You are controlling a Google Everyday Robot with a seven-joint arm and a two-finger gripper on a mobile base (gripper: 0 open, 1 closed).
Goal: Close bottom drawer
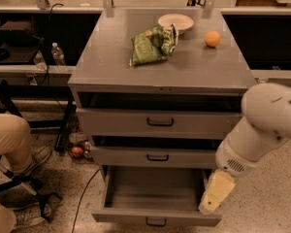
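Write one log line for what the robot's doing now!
bottom drawer: open, pulled out | pincer: low, at its right front corner | handle: free | status: not yet closed

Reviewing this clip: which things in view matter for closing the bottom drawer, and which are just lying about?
Job: bottom drawer, pulled open; gripper, low beside that drawer's front corner on the picture's right.
Lying about: green snack bag, white bowl and orange on the cabinet top; water bottle at far left; top drawer; middle drawer.
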